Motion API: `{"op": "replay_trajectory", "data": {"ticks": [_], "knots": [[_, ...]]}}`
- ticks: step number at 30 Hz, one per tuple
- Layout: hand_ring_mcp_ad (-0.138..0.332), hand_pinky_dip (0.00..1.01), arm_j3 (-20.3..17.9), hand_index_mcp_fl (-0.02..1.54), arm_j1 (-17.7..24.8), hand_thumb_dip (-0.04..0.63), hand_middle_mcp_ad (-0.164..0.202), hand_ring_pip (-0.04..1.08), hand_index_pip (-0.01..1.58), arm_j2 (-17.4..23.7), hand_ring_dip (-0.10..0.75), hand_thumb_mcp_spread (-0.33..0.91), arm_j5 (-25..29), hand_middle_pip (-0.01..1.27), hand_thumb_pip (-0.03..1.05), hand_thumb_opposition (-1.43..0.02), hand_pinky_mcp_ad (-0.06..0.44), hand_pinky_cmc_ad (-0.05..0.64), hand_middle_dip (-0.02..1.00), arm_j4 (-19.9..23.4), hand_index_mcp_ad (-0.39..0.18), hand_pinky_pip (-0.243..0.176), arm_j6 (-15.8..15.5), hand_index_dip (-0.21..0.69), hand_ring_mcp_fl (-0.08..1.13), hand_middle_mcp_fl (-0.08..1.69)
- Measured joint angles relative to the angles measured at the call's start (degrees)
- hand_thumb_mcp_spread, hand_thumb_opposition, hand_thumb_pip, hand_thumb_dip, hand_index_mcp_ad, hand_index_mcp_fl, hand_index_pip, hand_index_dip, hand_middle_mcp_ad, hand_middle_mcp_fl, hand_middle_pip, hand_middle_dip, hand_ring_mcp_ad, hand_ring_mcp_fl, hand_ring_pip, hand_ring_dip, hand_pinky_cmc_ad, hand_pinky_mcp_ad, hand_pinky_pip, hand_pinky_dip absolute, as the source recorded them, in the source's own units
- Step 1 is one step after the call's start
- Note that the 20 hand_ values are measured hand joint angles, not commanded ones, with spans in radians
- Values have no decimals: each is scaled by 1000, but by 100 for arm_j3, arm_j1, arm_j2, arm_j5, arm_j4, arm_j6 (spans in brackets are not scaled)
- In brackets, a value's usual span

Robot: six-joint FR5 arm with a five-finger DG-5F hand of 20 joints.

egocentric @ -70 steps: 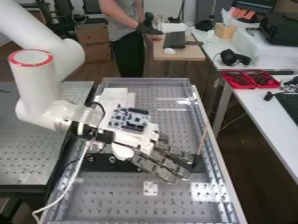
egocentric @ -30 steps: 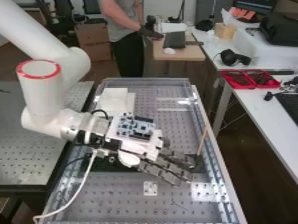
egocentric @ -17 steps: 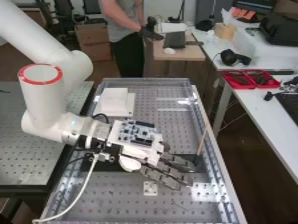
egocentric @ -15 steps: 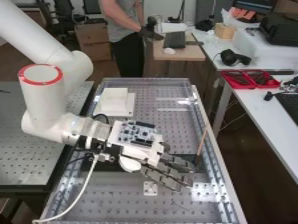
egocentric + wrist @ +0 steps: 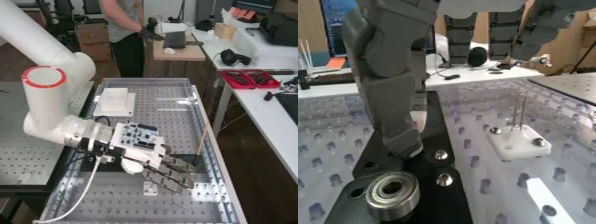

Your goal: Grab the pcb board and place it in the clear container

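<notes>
In the high view the hand (image 5: 167, 172) is over the middle of the perforated bench, its dark fingers extended toward the right rail and nothing seen between them. A blue-and-white circuit board (image 5: 140, 135) lies on the back of the hand, seemingly part of it. In the wrist view the hand (image 5: 391, 95) has its thumb hanging over a black plate (image 5: 442, 131), with straight fingers beyond. Clear walls (image 5: 148, 81) edge the bench; I cannot tell whether this is the clear container.
A white box (image 5: 114, 102) stands at the bench's far left. A thin wooden stick (image 5: 201, 142) stands near the right rail. On the black plate is a metal bearing (image 5: 393, 194); beside the plate sits a white block (image 5: 517, 142) with two upright pins. Red trays (image 5: 249, 79) lie on the side table.
The hand has moved down a little, with the board on its back. The white box at the far left has come more fully into sight.
</notes>
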Motion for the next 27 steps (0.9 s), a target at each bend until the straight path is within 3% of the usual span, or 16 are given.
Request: {"op": "replay_trajectory", "data": {"ticks": [10,17,27], "knots": [[201,182,5,485,-4,276,61,79,1375,-18,-5,733,-21,138,403,-852,161,234,122,53,-272,-91,46,295,12,-7],[201,182,-2,585,10,265,61,79,1295,7,-5,738,-48,138,400,-885,157,234,122,57,-236,-91,94,264,12,-7],[201,182,-146,705,46,264,58,80,1192,381,-5,750,-32,138,398,-911,161,230,122,50,-223,-91,272,234,12,-5]]}}
